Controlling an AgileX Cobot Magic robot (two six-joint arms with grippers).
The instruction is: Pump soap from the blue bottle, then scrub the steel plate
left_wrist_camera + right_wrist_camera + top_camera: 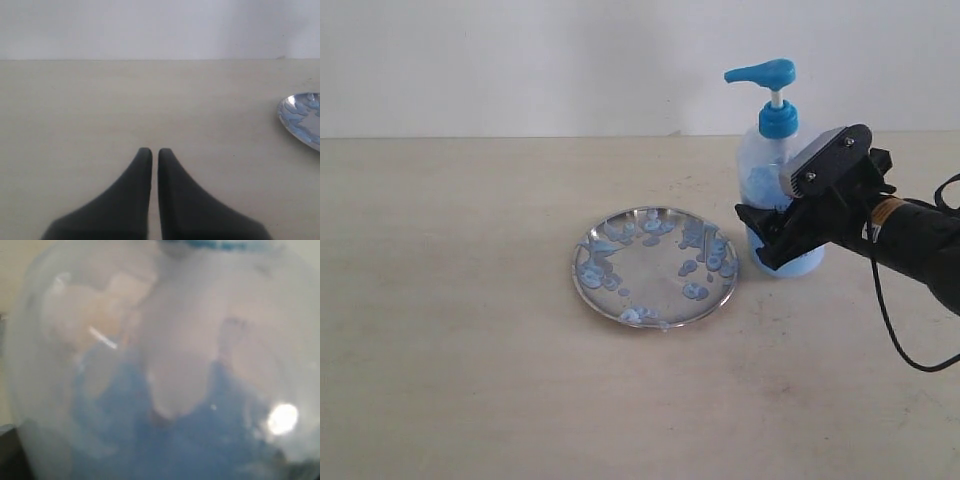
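Note:
The blue bottle (761, 165) stands upright on the table, its bright blue pump head (761, 72) pointing left. My right gripper (767, 240) reaches in from the right and is closed round the bottle's lower body. In the right wrist view the bottle (165, 340) fills the picture, with the pale blue soap (200, 440) massed low inside it. The steel plate (650, 262) lies just left of the bottle, speckled with soap blobs (695, 291). My left gripper (155, 150) hovers shut over bare table, with the plate's rim (302, 117) off to one side.
A pale wooden table (450, 300) runs back to a white wall (520, 60). A black cable (890, 320) hangs in a loop beneath the right arm. The left arm does not show in the exterior view.

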